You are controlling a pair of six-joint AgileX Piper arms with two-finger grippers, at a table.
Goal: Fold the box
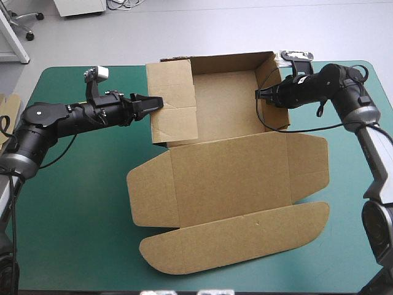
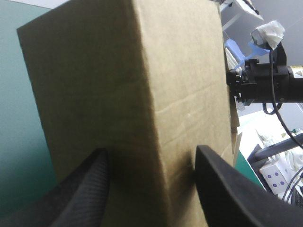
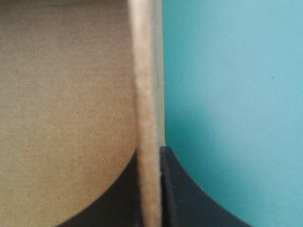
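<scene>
The teal-green cover (image 1: 73, 203) is mostly taken up by the box (image 1: 233, 178), with a sliver of spare board (image 1: 5, 106) at the table's left edge, well behind the left arm. The left gripper (image 1: 153, 103) has its black fingers (image 2: 90, 189) spread. The box's left wall panel (image 1: 175, 101) — creased lengthwise, half turned over, not tucked — sits between and just ahead of them; whether the tips actually press it I cannot tell. Ahead of that gripper is the open tray (image 1: 224, 101), and to its side, toward the near edge, the lid (image 1: 233, 246) lies flat. Across the tray, the right gripper (image 1: 259, 94) is pinched tight on the top edge of the right wall (image 1: 268, 70), one finger inside and one outside.

The risks, as I judge them: with nothing clamped on the left, the panel may spring back outward if a push eases, or buckle off its crease if pushed at a slant. A hard shove could also slide the whole sheet toward the right gripper — whose pinch would then bend or tear the wall it holds rather than steady it.
</scene>
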